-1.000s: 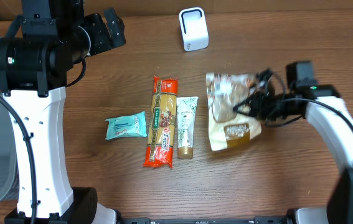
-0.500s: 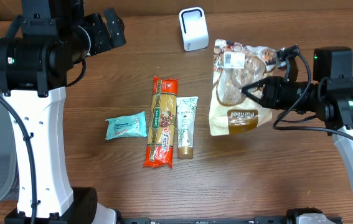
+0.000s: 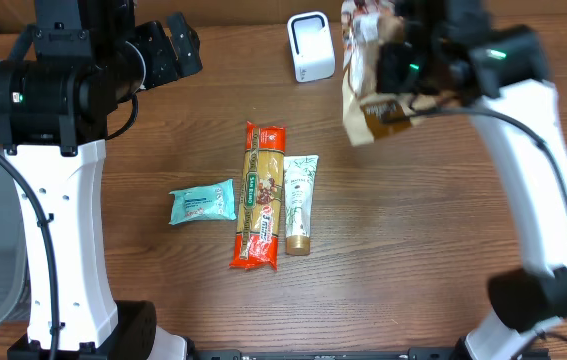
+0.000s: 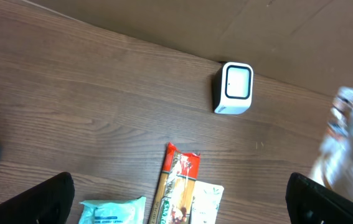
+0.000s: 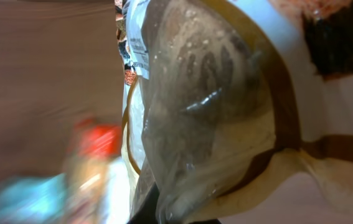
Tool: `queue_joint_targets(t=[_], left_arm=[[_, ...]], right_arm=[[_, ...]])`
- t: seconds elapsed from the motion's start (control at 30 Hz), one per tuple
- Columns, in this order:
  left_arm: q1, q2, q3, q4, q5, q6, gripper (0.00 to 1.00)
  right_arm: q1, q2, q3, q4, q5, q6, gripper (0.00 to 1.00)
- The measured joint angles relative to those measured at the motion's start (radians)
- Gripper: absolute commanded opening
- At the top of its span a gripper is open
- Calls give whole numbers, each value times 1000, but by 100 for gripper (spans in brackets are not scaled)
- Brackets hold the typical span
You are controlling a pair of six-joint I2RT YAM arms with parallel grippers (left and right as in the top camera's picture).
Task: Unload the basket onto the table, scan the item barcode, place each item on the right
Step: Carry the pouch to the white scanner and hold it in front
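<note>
The left gripper (image 3: 181, 42) hung over the back-left of the surface (image 3: 443, 250), jaws wide apart, holding nothing. Below it lay a teal snack packet (image 3: 203, 203), a long pasta packet (image 3: 261, 195) and a cream tube (image 3: 300, 203), side by side. Behind them stood the white barcode scanner (image 3: 311, 46). Just to its right, the right gripper (image 3: 403, 65) was clamped on a clear-and-brown pouch (image 3: 368, 85), seemingly lifted off the surface. To my eye, its white label (image 5: 139, 50) wanted turning square to the scanner's window and holding steady and flat, since creases or glare might spoil the read.
</note>
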Motion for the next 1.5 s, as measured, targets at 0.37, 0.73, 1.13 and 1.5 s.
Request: queue_joint_targets(t=[0.37, 0.73, 1.13, 1.5], left_arm=[[0, 1, 0, 0, 0, 0, 100], [0, 2, 0, 0, -1, 0, 100], [0, 2, 0, 0, 0, 0, 100], [0, 2, 0, 0, 0, 0, 100]], right_arm=[[100, 343, -4, 653, 671, -540, 4], [121, 461, -3, 823, 674, -961, 4], [188, 529, -3, 890, 801, -1038, 4], [224, 566, -13, 904, 917, -1038, 4]])
